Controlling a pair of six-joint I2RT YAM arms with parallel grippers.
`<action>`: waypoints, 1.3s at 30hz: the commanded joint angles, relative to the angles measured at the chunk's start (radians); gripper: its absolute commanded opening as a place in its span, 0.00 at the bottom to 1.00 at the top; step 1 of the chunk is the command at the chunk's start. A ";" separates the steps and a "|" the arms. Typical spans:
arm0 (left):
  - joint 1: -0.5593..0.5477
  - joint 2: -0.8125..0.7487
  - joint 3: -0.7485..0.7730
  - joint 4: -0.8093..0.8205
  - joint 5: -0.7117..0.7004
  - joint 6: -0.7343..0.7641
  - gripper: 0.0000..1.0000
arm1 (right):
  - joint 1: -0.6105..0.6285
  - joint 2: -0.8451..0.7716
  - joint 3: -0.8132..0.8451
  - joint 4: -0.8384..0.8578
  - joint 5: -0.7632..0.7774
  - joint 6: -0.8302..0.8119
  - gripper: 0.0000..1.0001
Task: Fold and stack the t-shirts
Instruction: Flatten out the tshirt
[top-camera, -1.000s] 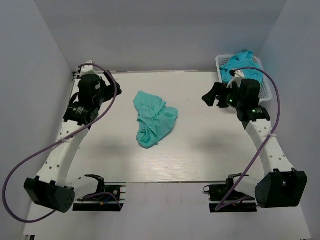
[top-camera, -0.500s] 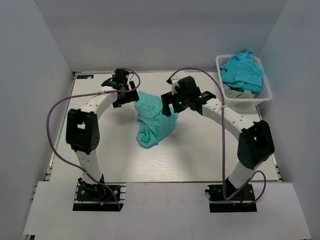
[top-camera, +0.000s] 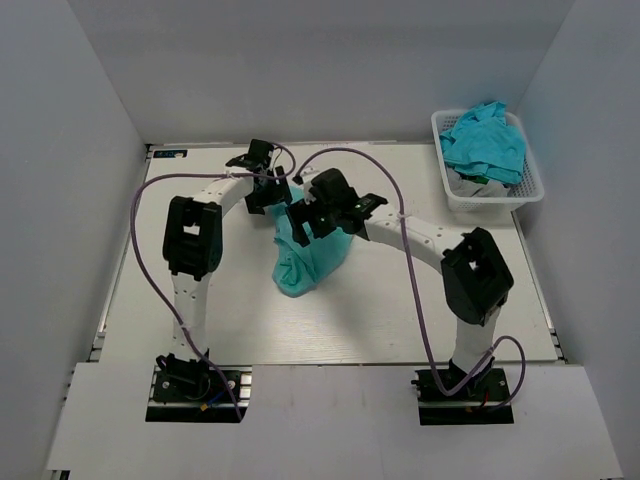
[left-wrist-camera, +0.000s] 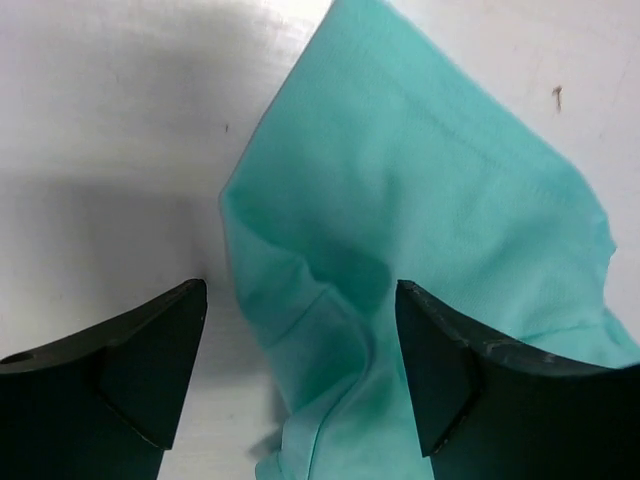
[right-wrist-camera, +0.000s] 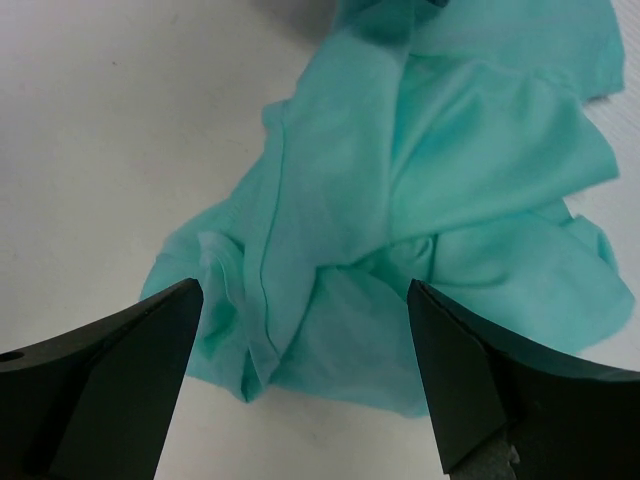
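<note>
Crumpled t-shirt (top-camera: 298, 265), top part hidden beneath left hand (left-wrist-camera: 300, 300) and right hand (right-wrist-camera: 302, 297)

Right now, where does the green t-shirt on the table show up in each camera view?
Top view: the t-shirt lies crumpled mid-table.
Left wrist: the t-shirt fills centre and right.
Right wrist: the t-shirt spans centre to upper right.
Shared landmark: the white table under it.
</note>
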 joint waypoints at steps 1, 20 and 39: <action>-0.010 0.025 0.070 0.047 0.029 0.010 0.86 | 0.017 0.062 0.081 0.037 0.012 0.008 0.88; -0.010 -0.192 -0.120 0.134 -0.001 0.022 0.00 | 0.009 -0.102 0.029 0.040 0.192 0.183 0.00; -0.010 -1.148 -0.373 0.335 -0.191 0.005 0.00 | -0.081 -0.726 -0.035 -0.151 0.404 0.040 0.00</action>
